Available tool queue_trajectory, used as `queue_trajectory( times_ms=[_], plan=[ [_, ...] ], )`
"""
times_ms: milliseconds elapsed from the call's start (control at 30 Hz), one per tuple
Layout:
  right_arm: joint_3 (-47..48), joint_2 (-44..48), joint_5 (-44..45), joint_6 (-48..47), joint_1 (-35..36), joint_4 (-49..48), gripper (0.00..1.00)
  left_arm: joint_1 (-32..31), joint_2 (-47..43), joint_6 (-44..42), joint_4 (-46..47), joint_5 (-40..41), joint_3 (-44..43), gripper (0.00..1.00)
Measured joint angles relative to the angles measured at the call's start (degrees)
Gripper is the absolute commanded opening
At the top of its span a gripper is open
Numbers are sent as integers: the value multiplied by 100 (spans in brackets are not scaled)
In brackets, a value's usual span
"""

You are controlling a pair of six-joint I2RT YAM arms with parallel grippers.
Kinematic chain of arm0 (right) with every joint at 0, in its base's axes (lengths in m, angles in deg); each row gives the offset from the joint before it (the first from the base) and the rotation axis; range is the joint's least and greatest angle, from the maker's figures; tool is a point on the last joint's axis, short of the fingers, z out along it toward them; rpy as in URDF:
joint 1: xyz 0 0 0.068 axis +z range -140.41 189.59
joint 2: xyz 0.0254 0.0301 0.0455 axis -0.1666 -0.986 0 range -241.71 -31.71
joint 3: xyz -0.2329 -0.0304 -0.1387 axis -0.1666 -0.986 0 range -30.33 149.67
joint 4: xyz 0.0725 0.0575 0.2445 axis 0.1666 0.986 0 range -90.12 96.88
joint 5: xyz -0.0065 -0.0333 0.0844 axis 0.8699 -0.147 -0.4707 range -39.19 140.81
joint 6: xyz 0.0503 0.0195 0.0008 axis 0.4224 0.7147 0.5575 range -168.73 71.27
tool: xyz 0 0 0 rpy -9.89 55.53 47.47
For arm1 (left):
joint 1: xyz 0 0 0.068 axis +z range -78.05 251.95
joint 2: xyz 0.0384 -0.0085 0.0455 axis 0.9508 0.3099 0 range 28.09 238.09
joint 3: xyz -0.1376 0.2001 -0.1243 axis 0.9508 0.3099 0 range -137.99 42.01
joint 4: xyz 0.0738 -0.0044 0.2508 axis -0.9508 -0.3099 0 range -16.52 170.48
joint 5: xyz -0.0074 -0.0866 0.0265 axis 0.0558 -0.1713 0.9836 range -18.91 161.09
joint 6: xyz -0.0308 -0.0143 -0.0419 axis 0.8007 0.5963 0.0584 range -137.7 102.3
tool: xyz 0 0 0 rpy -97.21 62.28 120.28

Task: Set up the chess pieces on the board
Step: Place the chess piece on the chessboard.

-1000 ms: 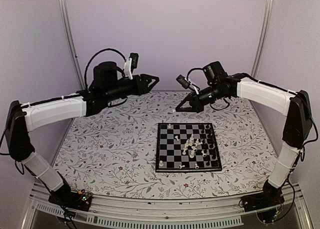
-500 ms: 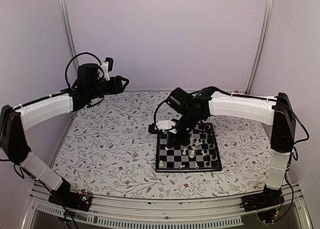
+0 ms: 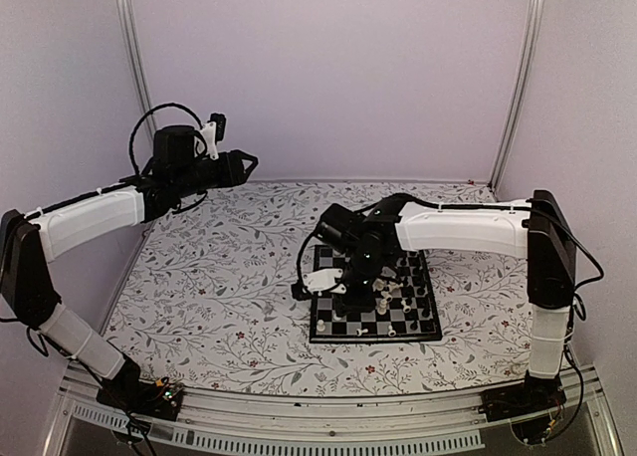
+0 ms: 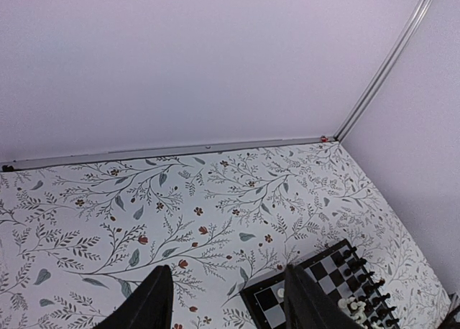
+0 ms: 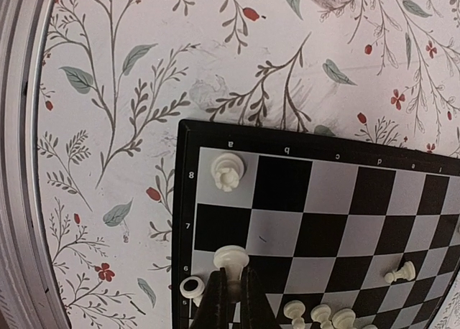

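Observation:
The board (image 3: 333, 315) lies right of the table's middle. My right gripper (image 3: 354, 291) hangs low over its left part, shut on a white chess piece (image 5: 231, 257) pinched by its stem between the fingers (image 5: 231, 280). A white rook (image 5: 228, 171) stands on the corner square and another white piece (image 5: 191, 287) lies at the board's edge. More white pieces (image 3: 383, 295) cluster mid-board, and black ones (image 3: 418, 275) line the right side. My left gripper (image 3: 249, 162) is raised at the back left, open and empty (image 4: 227, 271), with the board off to its right.
The floral table surface (image 3: 219, 277) surrounds the board. A metal rail (image 5: 18, 164) runs along the table's edge near the board. Pale walls (image 4: 215, 56) close the back and sides.
My right arm swung from the back down over the board's left part, then nearer, with its jaws staying shut. The left arm drew back to the left and then held still.

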Motion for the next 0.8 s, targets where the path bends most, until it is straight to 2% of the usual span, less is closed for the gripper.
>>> queue_trajectory(
  times_ms=[800],
  plan=[
    [-107,-319,57,7,142,-22,8,153,68,262,-20,-424,-35,54]
  ],
)
